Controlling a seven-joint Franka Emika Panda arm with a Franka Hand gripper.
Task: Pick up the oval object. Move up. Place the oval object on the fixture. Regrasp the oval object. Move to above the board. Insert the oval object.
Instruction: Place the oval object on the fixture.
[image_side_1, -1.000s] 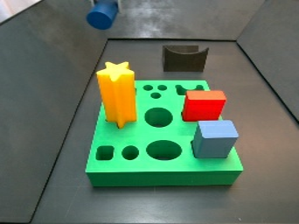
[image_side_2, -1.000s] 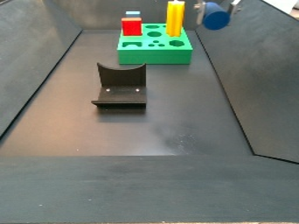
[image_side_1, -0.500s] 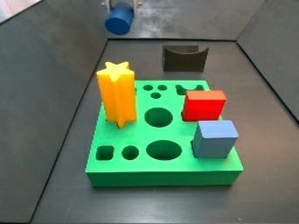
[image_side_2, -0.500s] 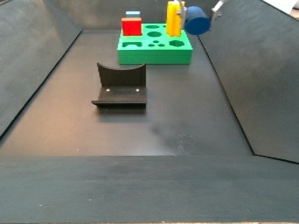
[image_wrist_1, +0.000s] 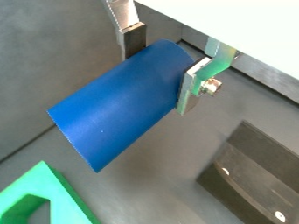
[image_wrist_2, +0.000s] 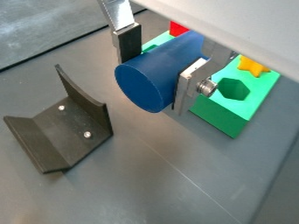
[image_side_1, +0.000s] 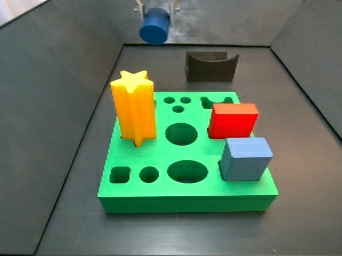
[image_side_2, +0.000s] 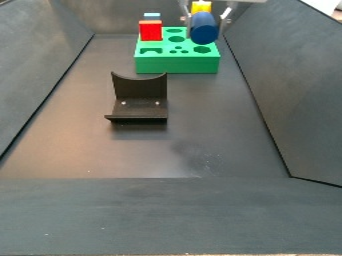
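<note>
The deep blue oval object (image_wrist_1: 117, 114) is held in the air, lying on its side, by my gripper (image_wrist_1: 163, 63), which is shut on it. Both silver fingers (image_wrist_2: 126, 42) press its flanks, and its oval end face (image_wrist_2: 149, 83) sticks out past them. In both side views the oval object (image_side_1: 155, 26) (image_side_2: 203, 28) hangs above the far end of the green board (image_side_1: 187, 190) (image_side_2: 178, 62), apart from it. The dark fixture (image_side_1: 210, 66) (image_side_2: 136, 98) stands bare on the floor beyond the board; it also shows under the gripper in both wrist views (image_wrist_2: 59, 131) (image_wrist_1: 251, 175).
On the board stand a yellow star column (image_side_1: 132, 105), a red block (image_side_1: 233, 120) and a grey-blue cube (image_side_1: 247, 158). Several round and square holes (image_side_1: 179, 133) are open in its top. Sloping grey walls (image_side_1: 54, 90) enclose the dark floor.
The gripper has carried the oval object sideways through the air toward the board, from beside the wall to above the board's far end. Nothing else moved.
</note>
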